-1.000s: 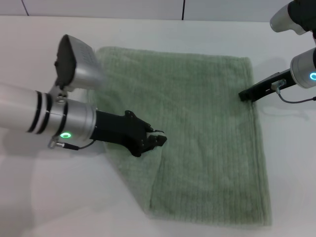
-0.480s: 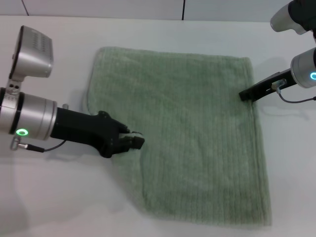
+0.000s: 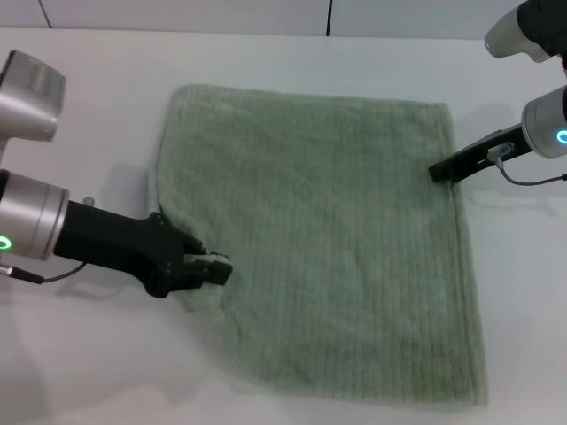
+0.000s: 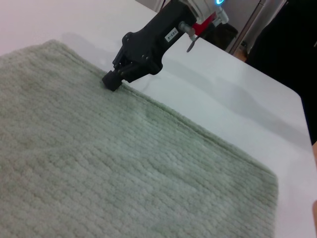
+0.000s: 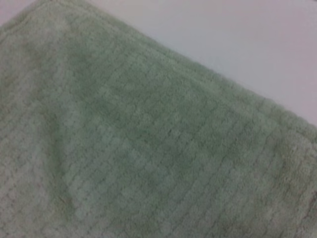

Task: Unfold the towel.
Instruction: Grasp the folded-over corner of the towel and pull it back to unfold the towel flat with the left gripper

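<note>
The pale sage-green towel [image 3: 337, 230] lies spread on the white table, its lower-left edge running on a slant. My left gripper [image 3: 217, 268] is raised at that slanted edge, shut on the towel's cloth. My right gripper [image 3: 436, 171] is at the towel's right edge near the far corner, its fingers together on the hem. It also shows in the left wrist view [image 4: 111, 82], with its tip on the towel [image 4: 99, 163]. The right wrist view is filled by the towel [image 5: 148, 139].
The white table [image 3: 106, 115] extends on all sides of the towel. Its far edge meets a wall with a dark seam [image 3: 329, 16]. A cable [image 3: 532, 181] hangs from my right wrist.
My left gripper has pulled back to the left and slightly nearer, dragging the towel's folded layer with it. The fold has opened out and the towel now covers more table. The right gripper has stayed put.
</note>
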Robot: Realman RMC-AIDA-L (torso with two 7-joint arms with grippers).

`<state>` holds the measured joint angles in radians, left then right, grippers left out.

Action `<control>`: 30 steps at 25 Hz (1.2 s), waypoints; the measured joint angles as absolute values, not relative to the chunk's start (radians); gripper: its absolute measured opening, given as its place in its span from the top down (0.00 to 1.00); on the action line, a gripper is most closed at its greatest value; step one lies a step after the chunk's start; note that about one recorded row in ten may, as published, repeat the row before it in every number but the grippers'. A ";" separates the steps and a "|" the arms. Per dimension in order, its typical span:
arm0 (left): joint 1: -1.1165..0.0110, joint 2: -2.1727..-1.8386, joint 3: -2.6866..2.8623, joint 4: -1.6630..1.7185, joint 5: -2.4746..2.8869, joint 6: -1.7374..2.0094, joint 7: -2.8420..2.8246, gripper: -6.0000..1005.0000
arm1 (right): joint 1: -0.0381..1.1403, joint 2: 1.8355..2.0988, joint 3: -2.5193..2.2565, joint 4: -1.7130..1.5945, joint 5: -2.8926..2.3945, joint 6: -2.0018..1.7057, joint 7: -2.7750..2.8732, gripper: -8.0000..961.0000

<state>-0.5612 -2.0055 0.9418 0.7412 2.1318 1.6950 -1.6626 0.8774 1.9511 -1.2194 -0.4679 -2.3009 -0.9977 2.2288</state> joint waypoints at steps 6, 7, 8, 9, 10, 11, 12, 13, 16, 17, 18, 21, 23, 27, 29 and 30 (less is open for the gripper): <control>-0.557 -1.994 0.931 0.745 2.192 1.725 -1.706 0.89 | 0.876 1.951 -1.219 -0.468 -2.301 -0.999 2.229 0.98; -0.559 -1.994 0.929 0.743 2.216 1.725 -1.717 0.89 | 0.876 1.951 -1.219 -0.468 -2.301 -0.999 2.229 0.98; -0.562 -1.996 0.928 0.741 2.237 1.725 -1.724 0.89 | 0.876 1.951 -1.219 -0.468 -2.301 -0.999 2.229 0.98; -0.564 -1.999 0.928 0.739 2.252 1.725 -1.728 0.88 | 0.876 1.951 -1.219 -0.468 -2.301 -0.999 2.229 0.98; -0.568 -2.004 0.928 0.737 2.270 1.725 -1.734 0.88 | 0.876 1.951 -1.219 -0.468 -2.301 -0.999 2.229 0.98; -0.568 -2.004 0.928 0.737 2.270 1.725 -1.734 0.88 | 0.876 1.951 -1.219 -0.468 -2.301 -0.999 2.229 0.98; -0.569 -2.004 0.927 0.735 2.271 1.726 -1.736 0.87 | 0.876 1.951 -1.219 -0.468 -2.301 -0.998 2.229 0.98; -0.571 -2.005 0.925 0.733 2.271 1.727 -1.737 0.87 | 0.876 1.951 -1.219 -0.468 -2.301 -0.998 2.229 0.98; -0.575 -2.004 0.915 0.731 2.269 1.737 -1.738 0.86 | 0.876 1.951 -1.219 -0.468 -2.301 -0.998 2.228 0.98; -0.576 -2.004 0.912 0.732 2.269 1.740 -1.738 0.86 | 0.877 1.951 -1.219 -0.468 -2.301 -0.998 2.228 0.98; -0.576 -2.004 0.911 0.733 2.269 1.742 -1.738 0.86 | 0.878 1.951 -1.219 -0.468 -2.301 -0.998 2.228 0.98; -0.576 -2.005 0.910 0.739 2.271 1.747 -1.733 0.81 | 0.878 1.951 -1.219 -0.468 -2.301 -0.998 2.228 0.98; -0.574 -2.004 0.906 0.749 2.271 1.748 -1.729 0.72 | 0.877 1.951 -1.219 -0.467 -2.301 -0.997 2.228 0.98; -0.566 -2.000 0.874 0.782 2.267 1.749 -1.721 0.57 | 0.876 1.951 -1.219 -0.466 -2.301 -0.995 2.228 0.98; -0.564 -2.002 0.823 0.793 2.265 1.747 -1.701 0.50 | 0.876 1.951 -1.219 -0.464 -2.301 -0.992 2.227 0.98; -0.564 -2.006 0.778 0.795 2.263 1.739 -1.686 0.47 | 0.875 1.951 -1.219 -0.464 -2.301 -0.991 2.227 0.98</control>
